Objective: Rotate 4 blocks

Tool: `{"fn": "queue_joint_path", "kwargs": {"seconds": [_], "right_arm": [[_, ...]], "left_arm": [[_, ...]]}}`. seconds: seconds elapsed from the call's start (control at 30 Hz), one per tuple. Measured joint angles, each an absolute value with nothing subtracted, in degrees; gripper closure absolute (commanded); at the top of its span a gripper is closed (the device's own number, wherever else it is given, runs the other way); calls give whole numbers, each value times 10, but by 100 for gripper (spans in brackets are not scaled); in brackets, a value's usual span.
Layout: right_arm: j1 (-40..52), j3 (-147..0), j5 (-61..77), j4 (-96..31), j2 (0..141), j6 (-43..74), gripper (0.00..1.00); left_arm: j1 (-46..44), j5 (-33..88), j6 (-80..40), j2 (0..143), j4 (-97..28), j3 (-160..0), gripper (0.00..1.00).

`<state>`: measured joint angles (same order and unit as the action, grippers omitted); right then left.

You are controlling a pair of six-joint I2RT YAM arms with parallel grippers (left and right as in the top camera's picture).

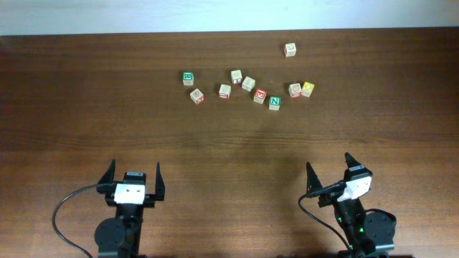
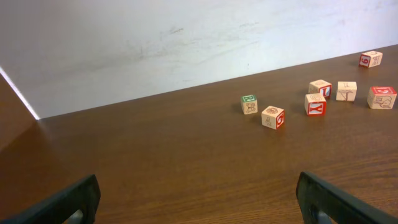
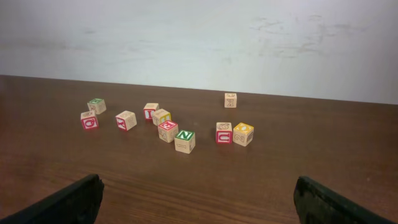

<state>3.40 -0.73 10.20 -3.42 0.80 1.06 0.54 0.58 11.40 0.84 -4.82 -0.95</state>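
Small wooden alphabet blocks lie scattered in a loose row at the far middle of the table. The green "N" block (image 1: 275, 102) (image 3: 185, 140) is the nearest of them. Just left of it sits a red-topped block (image 1: 260, 95) (image 3: 168, 130), and a red "U" block (image 1: 295, 89) (image 3: 224, 132) is to its right. A pale beige block (image 1: 290, 49) (image 3: 231, 99) stands alone farther back. My left gripper (image 1: 135, 165) (image 2: 199, 199) and right gripper (image 1: 328, 160) (image 3: 198, 199) rest open near the front edge, far from every block, with nothing between their fingers.
A yellow-faced cube (image 1: 308, 89) (image 3: 243, 134) touches the red "U" block. A green-bordered cube (image 1: 188, 77) (image 2: 249, 104) ends the row at the left, with red-marked cubes (image 1: 197, 95) (image 1: 225, 91) near it. A pale wall rises behind the table.
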Motion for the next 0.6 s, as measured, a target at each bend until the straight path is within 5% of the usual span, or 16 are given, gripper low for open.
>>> {"fn": "queue_joint_path", "kwargs": {"seconds": [0.6], "right_arm": [[34, -7, 102, -34, 8, 11, 2]], "left_arm": [[5, -7, 114, 8, -48, -10, 1]]}}
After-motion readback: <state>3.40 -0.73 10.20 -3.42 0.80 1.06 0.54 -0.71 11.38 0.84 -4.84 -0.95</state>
